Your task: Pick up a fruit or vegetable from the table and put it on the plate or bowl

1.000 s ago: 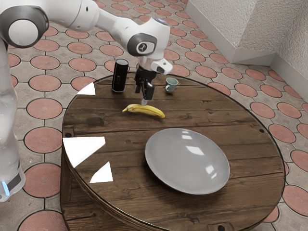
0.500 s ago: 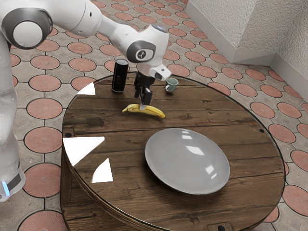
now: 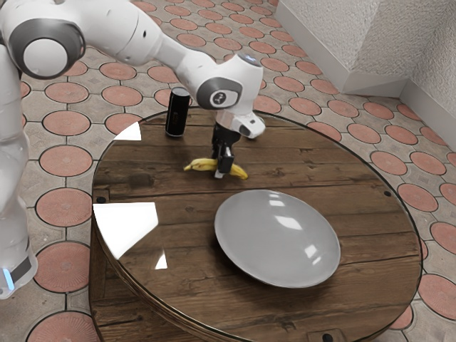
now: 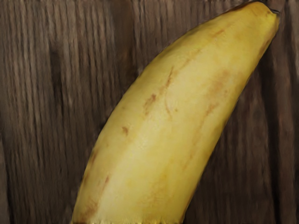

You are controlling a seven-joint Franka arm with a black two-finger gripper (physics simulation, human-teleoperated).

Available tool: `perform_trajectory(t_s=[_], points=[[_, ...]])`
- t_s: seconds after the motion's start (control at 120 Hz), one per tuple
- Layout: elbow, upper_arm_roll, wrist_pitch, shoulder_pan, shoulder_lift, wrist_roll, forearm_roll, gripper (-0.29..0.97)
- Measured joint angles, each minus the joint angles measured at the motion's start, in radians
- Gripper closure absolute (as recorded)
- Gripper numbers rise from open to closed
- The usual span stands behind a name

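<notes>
On a round wooden table [image 3: 142, 178], upper centre, the gripper [image 3: 224, 170] meets the banana [image 3: 201, 165] mid-length for a balanced lift; whether it grips is unclear.

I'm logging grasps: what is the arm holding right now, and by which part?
Cannot be told. The gripper is down at the banana's middle, the banana lying on the table; no actual grip is visible.

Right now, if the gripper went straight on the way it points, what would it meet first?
The banana: the gripper points straight down onto its middle, probably level with it, though depth is unclear. Below it lies the wooden table.
</notes>
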Motion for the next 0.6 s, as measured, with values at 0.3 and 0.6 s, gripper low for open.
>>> perform_trajectory(t_s=[0.3, 0.6], points=[[0.000, -0.008, 0.010, 0.033, -0.003, 0.003, 0.001, 0.52], [0.070, -0.009, 0.003, -0.033, -0.031, 0.004, 0.005, 0.53]])
